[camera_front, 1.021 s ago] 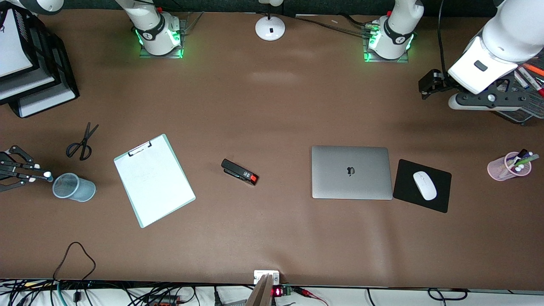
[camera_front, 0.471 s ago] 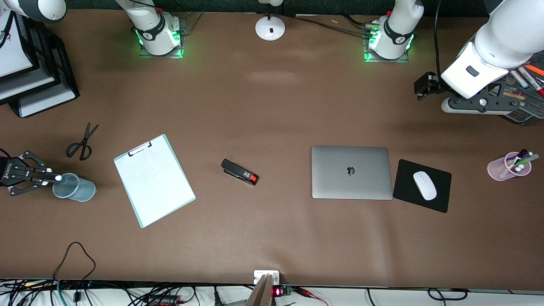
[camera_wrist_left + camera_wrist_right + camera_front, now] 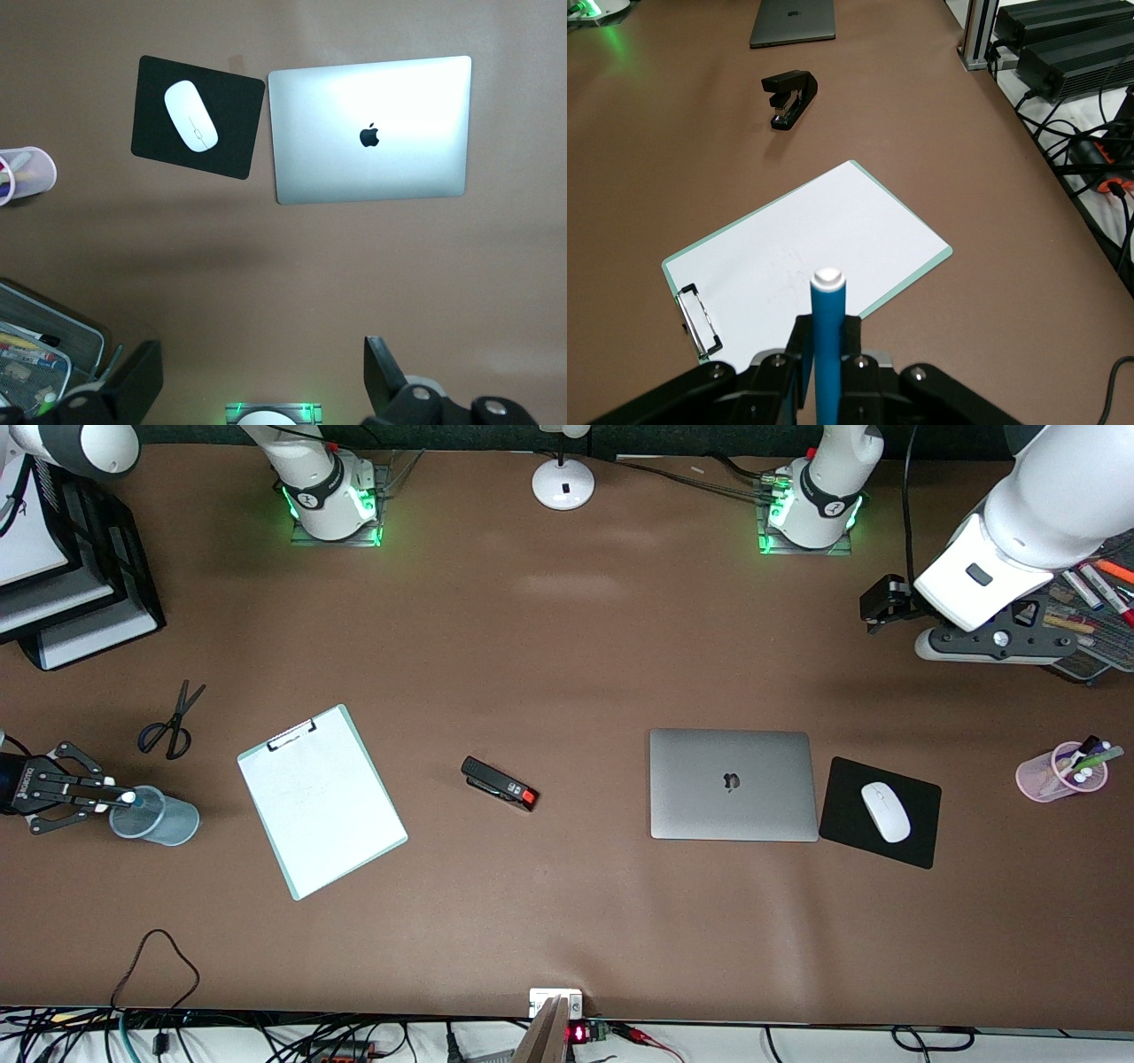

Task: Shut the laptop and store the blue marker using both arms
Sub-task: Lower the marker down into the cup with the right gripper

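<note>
The laptop (image 3: pixel 733 784) lies closed on the table, lid up with the apple logo showing; it also shows in the left wrist view (image 3: pixel 370 128) and the right wrist view (image 3: pixel 793 19). My right gripper (image 3: pixel 102 797) is shut on the blue marker (image 3: pixel 124 798), whose pale end sits over the rim of a blue mesh cup (image 3: pixel 158 817) at the right arm's end of the table. In the right wrist view the marker (image 3: pixel 828 336) stands between the fingers of that gripper (image 3: pixel 828 354). My left gripper (image 3: pixel 992 642) is open and empty, held up near its base (image 3: pixel 261 381).
Scissors (image 3: pixel 173 726) lie near the cup, and a clipboard (image 3: pixel 321 802) and a stapler (image 3: pixel 500 784) lie between the cup and the laptop. A black mouse pad (image 3: pixel 842 815) with a white mouse (image 3: pixel 886 812) lies beside the laptop. A pink pen cup (image 3: pixel 1063 772), a mesh tray of markers (image 3: pixel 1094 611) and paper trays (image 3: pixel 62 558) stand at the table's ends.
My right gripper has lowered the blue marker slightly, with its pale tip over the blue cup's rim. My left arm has drifted slightly toward its base.
</note>
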Available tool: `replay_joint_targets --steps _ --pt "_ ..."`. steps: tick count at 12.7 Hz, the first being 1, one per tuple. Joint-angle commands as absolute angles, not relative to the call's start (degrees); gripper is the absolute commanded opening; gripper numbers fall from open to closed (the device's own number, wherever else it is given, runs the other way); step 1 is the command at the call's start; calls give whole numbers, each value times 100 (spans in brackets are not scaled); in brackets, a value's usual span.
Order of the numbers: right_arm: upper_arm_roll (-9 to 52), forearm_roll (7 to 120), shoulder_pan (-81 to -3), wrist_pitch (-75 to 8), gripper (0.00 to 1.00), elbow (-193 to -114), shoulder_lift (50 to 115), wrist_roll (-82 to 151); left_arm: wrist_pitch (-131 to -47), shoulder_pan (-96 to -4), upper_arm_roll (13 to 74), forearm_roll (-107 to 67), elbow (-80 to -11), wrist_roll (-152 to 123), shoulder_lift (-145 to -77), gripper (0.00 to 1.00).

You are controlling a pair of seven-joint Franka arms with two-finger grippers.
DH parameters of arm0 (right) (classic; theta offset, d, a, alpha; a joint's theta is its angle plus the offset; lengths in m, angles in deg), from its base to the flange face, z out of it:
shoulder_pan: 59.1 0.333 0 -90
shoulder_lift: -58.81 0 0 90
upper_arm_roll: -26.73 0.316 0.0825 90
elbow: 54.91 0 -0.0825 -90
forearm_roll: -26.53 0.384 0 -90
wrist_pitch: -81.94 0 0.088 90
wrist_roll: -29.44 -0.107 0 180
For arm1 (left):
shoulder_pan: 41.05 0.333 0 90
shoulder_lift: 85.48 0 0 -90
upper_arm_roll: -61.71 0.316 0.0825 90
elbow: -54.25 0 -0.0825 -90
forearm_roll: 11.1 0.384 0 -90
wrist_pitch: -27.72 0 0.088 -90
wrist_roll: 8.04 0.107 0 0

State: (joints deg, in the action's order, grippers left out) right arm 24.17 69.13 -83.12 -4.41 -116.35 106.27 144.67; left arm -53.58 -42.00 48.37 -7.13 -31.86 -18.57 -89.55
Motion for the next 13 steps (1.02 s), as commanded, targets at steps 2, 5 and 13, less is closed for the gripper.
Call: replay_joint_targets --steps 2,5,13 --pt "2488 7013 -8407 -401 0 -11432 10742 14484 -5226 -4342 4826 -583 -3039 -1920 -9066 100" --pt "2488 7013 -8424 -524 0 -11459 10759 14476 -5191 -4448 4826 -583 -3030 -2017 -9066 100" --pt "2497 7030 -8556 -727 0 -11432 11049 15020 -5147 -4465 4791 -583 -3030 -2026 -9075 100"
